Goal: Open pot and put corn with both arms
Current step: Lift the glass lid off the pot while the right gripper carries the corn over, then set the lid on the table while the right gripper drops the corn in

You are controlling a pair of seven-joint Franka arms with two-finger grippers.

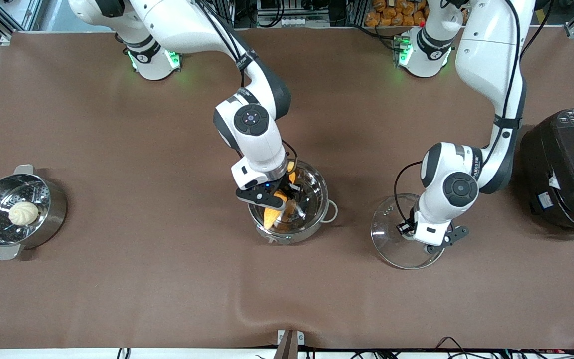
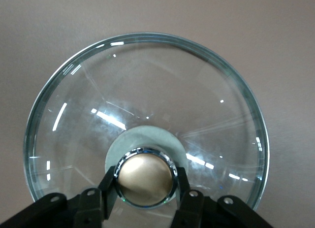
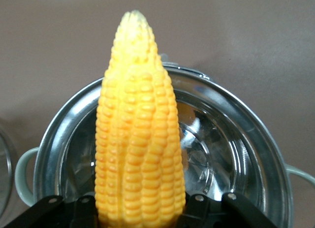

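Observation:
The open steel pot (image 1: 325, 198) stands mid-table, its loop handle toward the left arm's end. My right gripper (image 1: 278, 200) is shut on the yellow corn (image 1: 271, 215) and holds it over the pot's mouth. In the right wrist view the corn (image 3: 140, 139) stands between my gripper's (image 3: 140, 211) fingers, above the shiny pot (image 3: 236, 139). The glass lid (image 1: 391, 244) lies on the table beside the pot, toward the left arm's end. My left gripper (image 1: 410, 234) is shut on its coppery knob (image 2: 145, 181), with a finger (image 2: 109, 184) on each side.
A steel pot with a perforated insert (image 1: 48, 219) holds a white bun (image 1: 24, 213) at the right arm's end. A large black rice cooker (image 1: 566, 169) stands at the left arm's end, close to the left arm's elbow.

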